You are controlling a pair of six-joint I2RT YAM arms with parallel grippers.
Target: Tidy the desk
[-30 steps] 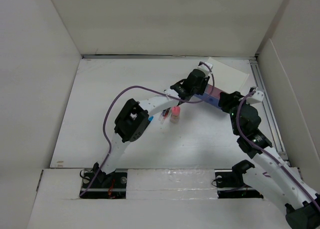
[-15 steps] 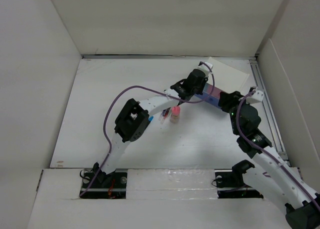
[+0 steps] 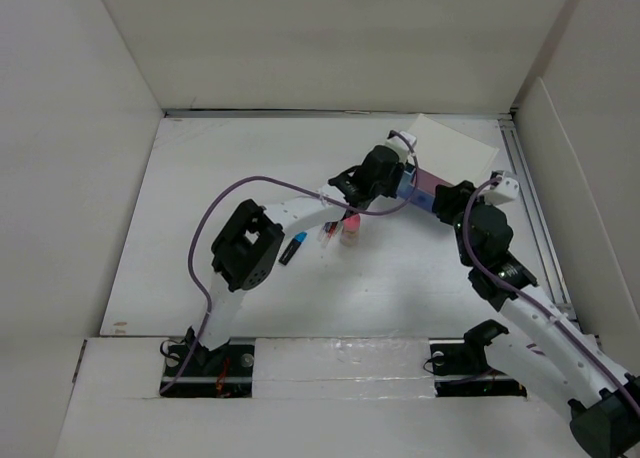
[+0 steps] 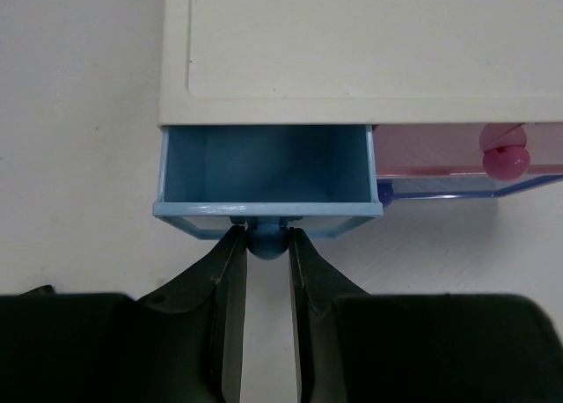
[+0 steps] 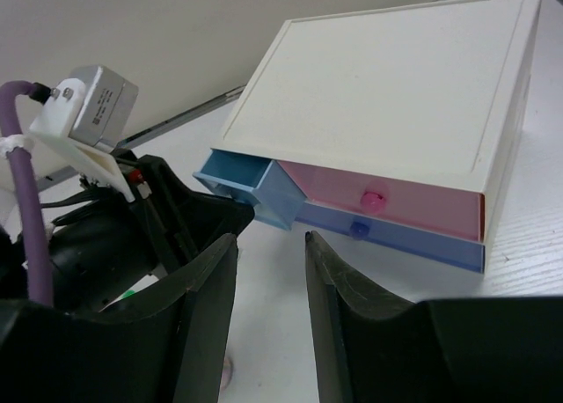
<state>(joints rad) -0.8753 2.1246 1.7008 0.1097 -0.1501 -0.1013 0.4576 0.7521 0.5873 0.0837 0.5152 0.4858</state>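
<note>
Desk (image 3: pixel 200 198) matte white, flat — L gripper (image 4: pixel 266 238) clamped on blue knob (image 4: pixel 266 245), R gripper (image 5: pixel 270 245) apart.

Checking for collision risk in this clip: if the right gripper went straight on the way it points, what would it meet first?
The right gripper would probably meet the drawer box front first, near where the pulled-out blue drawer meets the pink drawer. Depth is unclear; the desk might come first.

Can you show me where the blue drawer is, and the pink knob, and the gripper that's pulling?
blue drawer (image 4: pixel 264 165), left wrist view, on its bare inside floor.
pink knob (image 4: pixel 505 161), left wrist view, on the knob's round front.
left gripper (image 4: pixel 266 242), left wrist view, midway between its fingertips.
</note>
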